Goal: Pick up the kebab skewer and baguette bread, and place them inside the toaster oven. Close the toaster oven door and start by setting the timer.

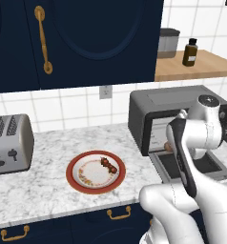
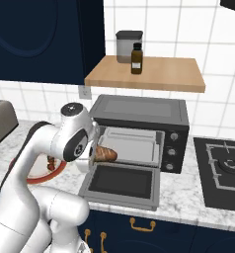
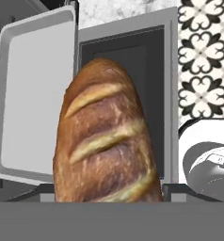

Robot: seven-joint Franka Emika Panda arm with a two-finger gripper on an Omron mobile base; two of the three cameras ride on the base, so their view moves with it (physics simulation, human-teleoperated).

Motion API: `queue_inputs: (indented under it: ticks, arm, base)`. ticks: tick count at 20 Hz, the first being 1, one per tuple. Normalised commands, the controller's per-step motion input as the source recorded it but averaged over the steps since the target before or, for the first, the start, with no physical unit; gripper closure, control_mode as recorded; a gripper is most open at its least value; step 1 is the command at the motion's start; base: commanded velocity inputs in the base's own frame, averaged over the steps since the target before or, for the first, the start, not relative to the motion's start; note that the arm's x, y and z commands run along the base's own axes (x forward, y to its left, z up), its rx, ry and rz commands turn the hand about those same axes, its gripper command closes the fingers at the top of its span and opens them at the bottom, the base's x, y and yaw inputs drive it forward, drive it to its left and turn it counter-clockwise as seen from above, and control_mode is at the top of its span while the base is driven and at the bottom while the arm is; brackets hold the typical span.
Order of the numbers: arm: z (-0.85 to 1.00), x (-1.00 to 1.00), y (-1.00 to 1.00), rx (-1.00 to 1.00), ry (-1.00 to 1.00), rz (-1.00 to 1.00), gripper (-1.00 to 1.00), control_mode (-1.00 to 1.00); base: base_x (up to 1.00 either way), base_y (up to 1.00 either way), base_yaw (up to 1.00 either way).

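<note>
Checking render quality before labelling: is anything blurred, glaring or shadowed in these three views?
Hand view: baguette bread close up, its texture soft and smeared. Right base view: toaster oven evenly lit, door glass without glare. Left base view: only a faint shadow around the plate, kebab skewer sharp.

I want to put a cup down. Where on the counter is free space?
Bare marble counter lies between the silver toaster and the red plate, and in front of both. It is crowded by the toaster oven, where its open door covers the counter.

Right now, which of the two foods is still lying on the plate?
The kebab skewer, red and dark chunks on the red-rimmed plate. The baguette bread is held at the toaster oven.
</note>
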Motion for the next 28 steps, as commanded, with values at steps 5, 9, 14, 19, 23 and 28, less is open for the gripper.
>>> queue_inputs:
  ticks: [5, 9, 14, 19, 23, 28]
  arm:
    - [0.56, 0.04, -0.54, 0.11, 0.00, -0.15, 1.00, -1.00]
    - [0.27, 0.18, -0.39, 0.03, 0.00, -0.06, 1.00, -1.00]
    - [-0.12, 0.14, -0.02, 0.00, -0.19, 0.02, 1.00, -1.00]
    - [-0.38, 0.08, 0.00, 0.03, -0.23, 0.00, 1.00, -1.00]
    - [-0.06, 0.45, 0.01, 0.00, -0.03, 0.00, 1.00, -1.00]
    - [-0.02, 0.55, 0.00, 0.00, 0.00, 0.00, 1.00, -1.00]
  base:
    - [0.00, 0.00, 0.00]
    - [0.00, 0.00, 0.00]
    - [0.00, 0.00, 0.00]
    - [0.00, 0.00, 0.00]
    - [0.00, 0.00, 0.00]
    - [0.00, 0.00, 0.00]
